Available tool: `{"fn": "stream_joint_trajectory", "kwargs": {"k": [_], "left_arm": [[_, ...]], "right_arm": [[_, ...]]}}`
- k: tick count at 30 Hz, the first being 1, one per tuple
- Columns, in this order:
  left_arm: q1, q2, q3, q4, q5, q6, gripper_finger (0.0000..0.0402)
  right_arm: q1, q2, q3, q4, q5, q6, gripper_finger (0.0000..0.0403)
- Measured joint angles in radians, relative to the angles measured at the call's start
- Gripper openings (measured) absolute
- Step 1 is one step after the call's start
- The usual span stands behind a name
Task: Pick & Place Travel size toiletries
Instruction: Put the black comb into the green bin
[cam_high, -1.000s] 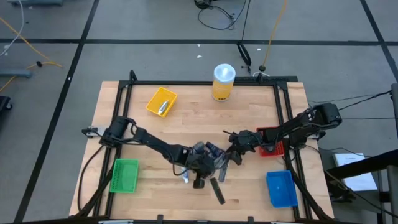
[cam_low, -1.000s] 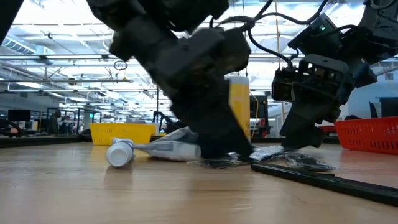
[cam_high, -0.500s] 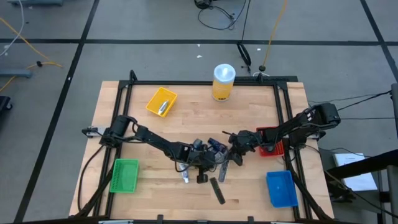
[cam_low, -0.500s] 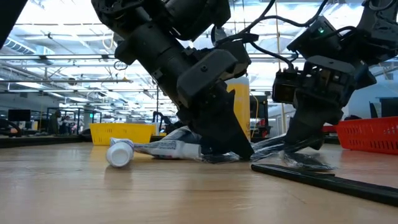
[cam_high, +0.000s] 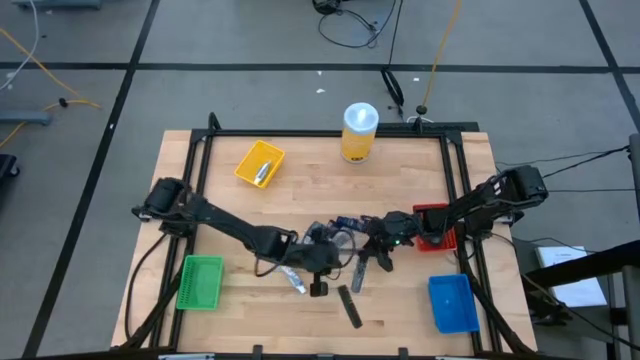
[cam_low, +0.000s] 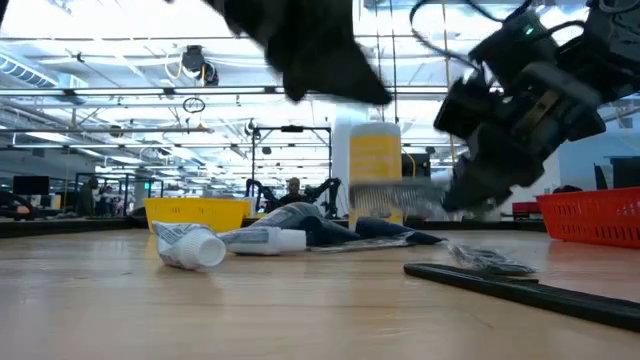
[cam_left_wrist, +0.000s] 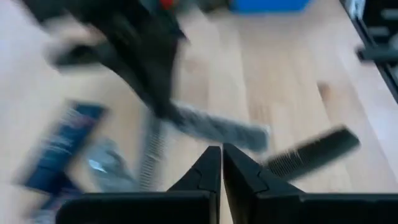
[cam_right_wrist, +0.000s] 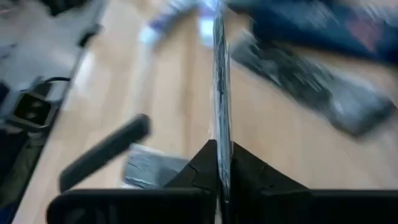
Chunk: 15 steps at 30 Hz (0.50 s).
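Wooden table (cam_high: 300, 195) is carrying four bins at its edges: yellow bin (cam_high: 260, 162) upper left, green bin (cam_high: 200, 282) lower left, red bin (cam_high: 436, 226) right, blue bin (cam_high: 452, 303) lower right, with a yellow canister (cam_high: 359, 132) at top centre. Toiletries (cam_high: 335, 236) are lying scattered mid-frame. Left gripper (cam_left_wrist: 221, 163) is raised above them, fingers pressed together, holding nothing. Right gripper (cam_right_wrist: 219, 155) is reaching in from the right, pinching a grey comb edge-on. A black comb (cam_high: 349, 306) is lying below.
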Motion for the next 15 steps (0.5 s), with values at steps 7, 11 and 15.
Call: {"fn": "stream_joint_trajectory", "kwargs": {"k": [7,11,15], "left_arm": [[-0.003,0.019,0.000,0.115,-0.116,0.112,0.0074],[0.031,0.056,0.000,0.088,-0.096,0.062,0.0158],[0.055,0.092,0.000,0.073,-0.034,-0.002,0.0224]], "right_arm": [[0.069,-0.001,0.000,0.126,0.002,-0.100,0.0006],[0.083,0.000,0.000,0.134,0.069,-0.101,0.0014],[0.081,-0.001,0.000,0.125,0.134,-0.104,0.0015]]}}
